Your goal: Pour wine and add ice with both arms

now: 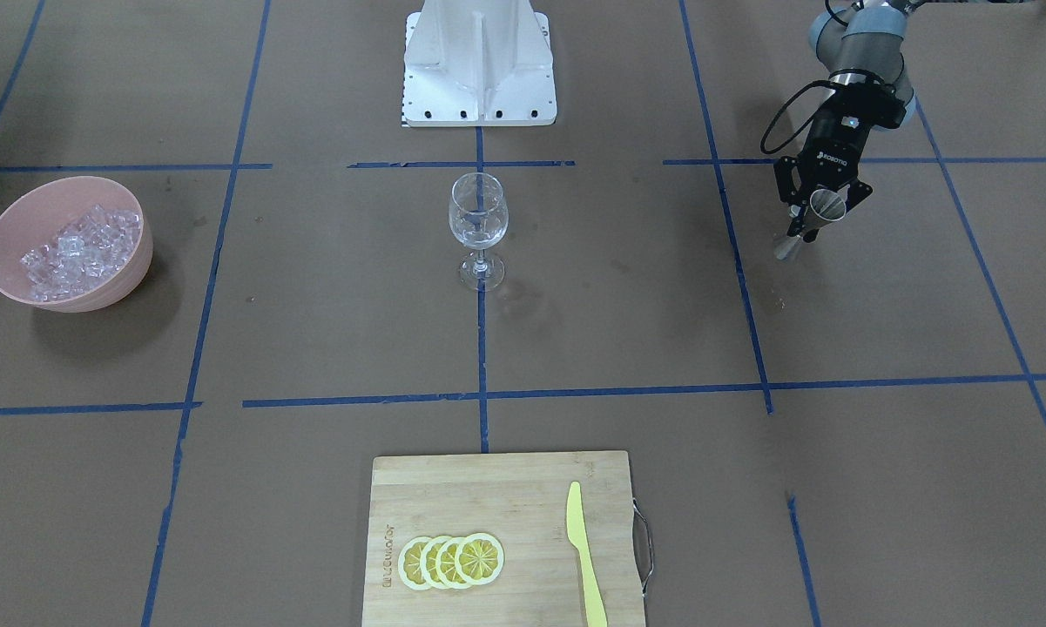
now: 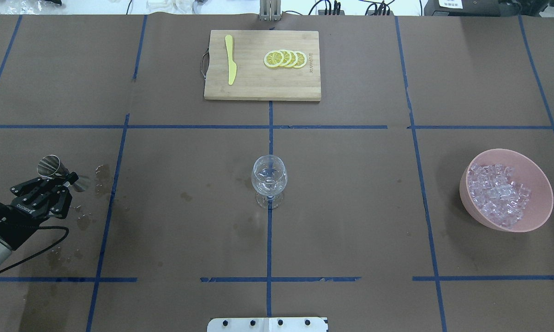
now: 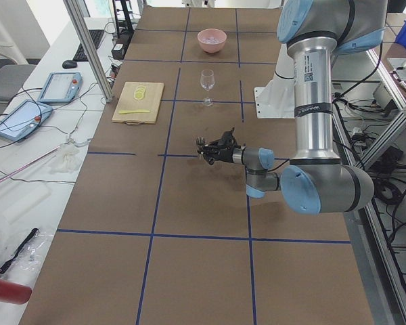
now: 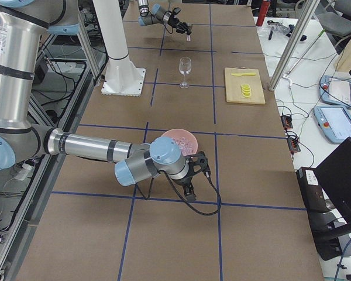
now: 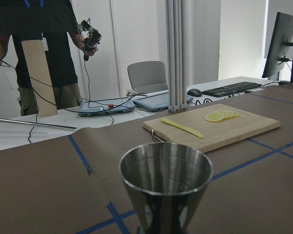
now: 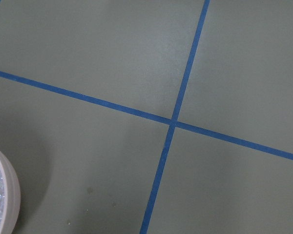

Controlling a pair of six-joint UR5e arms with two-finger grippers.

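My left gripper (image 2: 61, 180) is shut on a steel jigger (image 2: 50, 166) at the table's left side and holds it tilted above the paper. It also shows in the front view (image 1: 814, 222) and, close up, in the left wrist view (image 5: 165, 187). A clear wine glass (image 2: 269, 177) stands upright at the table's middle. The ice (image 2: 498, 193) is a heap of small clear cubes in a pink bowl (image 2: 535, 184) at the right. My right gripper (image 4: 196, 181) hangs just beside the bowl, seen only in the exterior right view, and it is open.
A wooden cutting board (image 2: 262, 87) at the far middle carries lemon slices (image 2: 285, 58) and a yellow knife (image 2: 230, 64). Wet spots (image 2: 102, 173) mark the paper by the left gripper. The white pedestal (image 1: 479, 61) stands at the robot's side. The bowl's rim (image 6: 5, 190) shows in the right wrist view.
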